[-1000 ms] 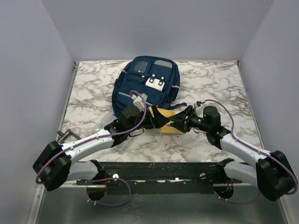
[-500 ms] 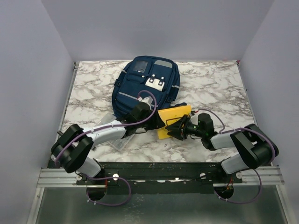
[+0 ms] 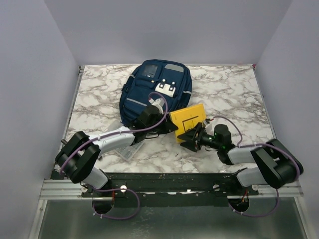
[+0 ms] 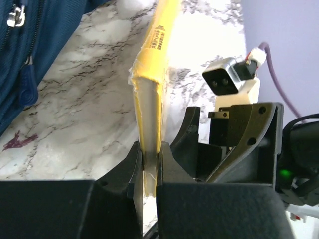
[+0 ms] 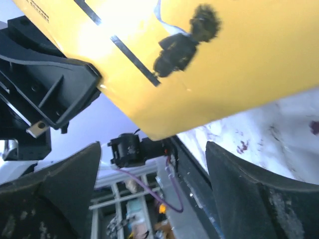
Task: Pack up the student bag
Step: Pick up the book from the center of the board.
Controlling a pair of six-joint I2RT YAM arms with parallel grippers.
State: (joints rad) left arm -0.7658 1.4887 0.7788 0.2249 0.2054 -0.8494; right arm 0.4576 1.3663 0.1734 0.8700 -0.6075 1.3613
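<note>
The navy student bag [image 3: 157,92] lies at the back middle of the marble table; its blue fabric and a zipper fill the left wrist view's top left [image 4: 30,50]. A thin yellow book [image 3: 188,117] stands tilted just in front of the bag's right corner. My left gripper [image 3: 169,127] is shut on the book's left edge, which shows edge-on between the jaws [image 4: 149,149]. My right gripper [image 3: 185,137] sits low under the book's near edge, open. The book's yellow cover [image 5: 224,59] hangs above the right gripper's fingers [image 5: 259,189], with nothing between them.
A clear plastic box [image 3: 125,150] lies partly under the left forearm. A metal clamp [image 3: 66,144] sits at the table's left front edge. Bare marble [image 3: 234,94] shows right of the bag, and grey walls enclose three sides.
The left gripper has closed on the yellow book. The right gripper has opened and let go of it. The book has shifted up and toward the bag's right side.
</note>
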